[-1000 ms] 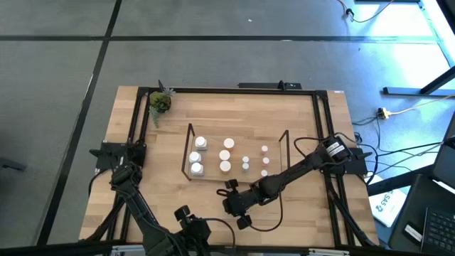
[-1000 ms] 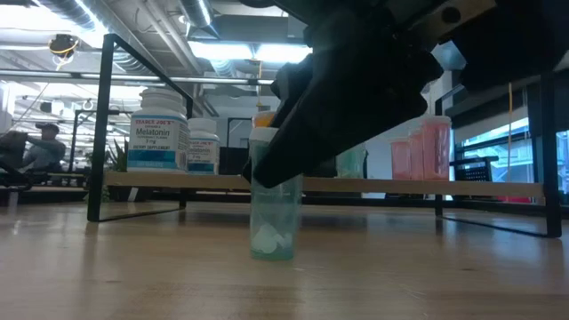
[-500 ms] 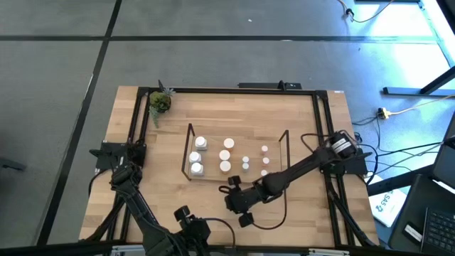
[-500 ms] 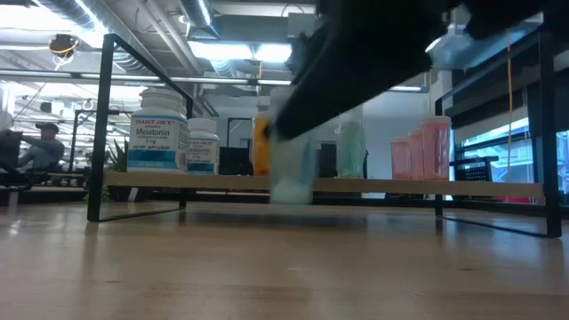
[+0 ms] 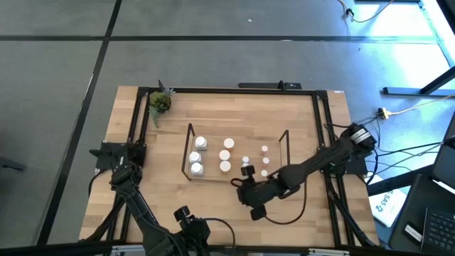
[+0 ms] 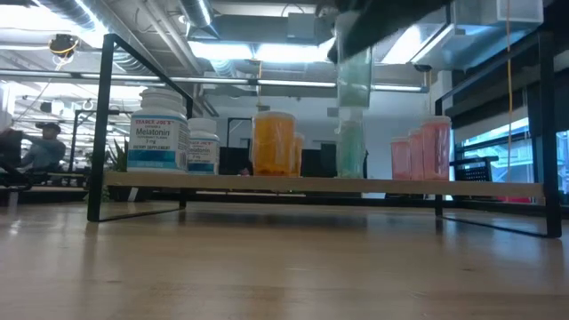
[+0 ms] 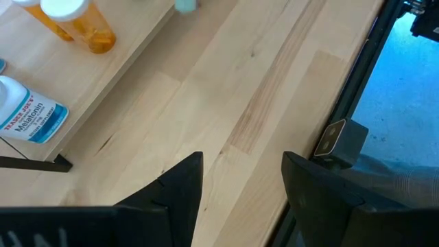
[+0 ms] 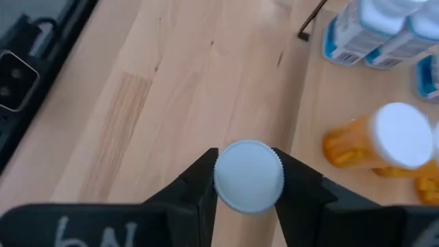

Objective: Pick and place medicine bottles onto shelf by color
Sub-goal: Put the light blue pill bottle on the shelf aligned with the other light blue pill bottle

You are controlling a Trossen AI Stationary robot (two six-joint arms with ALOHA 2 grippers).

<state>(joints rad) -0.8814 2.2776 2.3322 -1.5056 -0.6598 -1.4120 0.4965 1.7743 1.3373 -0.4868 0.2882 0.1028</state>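
The table (image 5: 142, 206) is light wood with a black frame along its edges. On it stands the shelf (image 5: 213, 178), a low black wire rack with a wooden board. On the shelf, from left to right, stand three white bottles (image 6: 158, 133), orange bottles (image 6: 272, 142), two teal bottles (image 6: 350, 153) and pink bottles (image 6: 425, 147). A small potted plant (image 5: 159, 102) sits at the far left corner of the table.

The right gripper (image 8: 248, 180) hangs above the near edge of the shelf, beside the teal bottles already there. Its fingers are closed on a white-capped teal bottle (image 6: 354, 78), lifted clear of the board and upright.

The left gripper (image 7: 241, 180) waits above the near left of the table, fingers apart and holding nothing.
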